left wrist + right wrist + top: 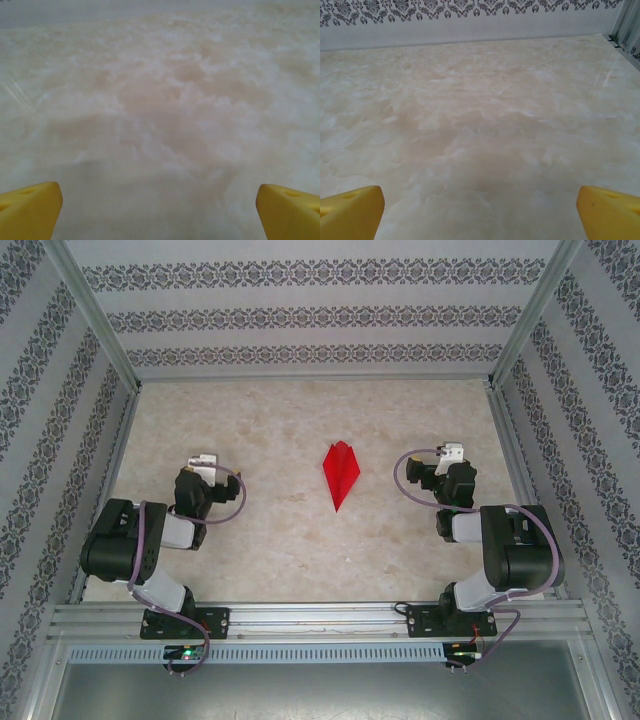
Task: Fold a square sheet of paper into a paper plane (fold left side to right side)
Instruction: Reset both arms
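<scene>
Top external: slim bright red creased paper plane [340,473] lies mid pale marbled counter [260,420], sharp tip toward the bases, seemingly complete; left tool [160,212] and right tool [480,212] flank it well apart, jaws spread wide, holding nothing, presumably leaving the fold undisturbed.

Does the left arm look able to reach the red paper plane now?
Probably yes: the paper plane lies alone at the middle of the table, nothing standing between it and the open left hand.
</scene>
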`<control>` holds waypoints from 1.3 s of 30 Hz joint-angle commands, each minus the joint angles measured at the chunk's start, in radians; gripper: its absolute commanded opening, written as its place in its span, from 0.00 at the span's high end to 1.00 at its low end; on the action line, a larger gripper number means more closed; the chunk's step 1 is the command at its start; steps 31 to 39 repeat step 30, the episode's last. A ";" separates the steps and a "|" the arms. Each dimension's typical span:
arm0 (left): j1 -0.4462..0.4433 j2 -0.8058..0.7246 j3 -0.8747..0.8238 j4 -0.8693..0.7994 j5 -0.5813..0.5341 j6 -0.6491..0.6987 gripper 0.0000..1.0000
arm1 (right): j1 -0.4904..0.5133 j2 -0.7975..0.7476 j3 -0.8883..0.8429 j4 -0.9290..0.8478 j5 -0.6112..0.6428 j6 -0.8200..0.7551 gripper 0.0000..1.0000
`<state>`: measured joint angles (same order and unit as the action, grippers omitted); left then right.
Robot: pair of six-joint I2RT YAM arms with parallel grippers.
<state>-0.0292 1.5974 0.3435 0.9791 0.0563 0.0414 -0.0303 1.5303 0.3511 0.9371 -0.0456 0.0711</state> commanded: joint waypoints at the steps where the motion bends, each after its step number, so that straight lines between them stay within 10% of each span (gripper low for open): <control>1: 0.044 -0.007 0.049 -0.041 -0.002 -0.046 0.01 | 0.006 -0.001 0.015 0.030 -0.002 -0.011 0.02; 39: 0.043 -0.007 0.046 -0.036 -0.006 -0.043 0.00 | 0.050 -0.002 0.023 0.014 0.071 -0.048 0.02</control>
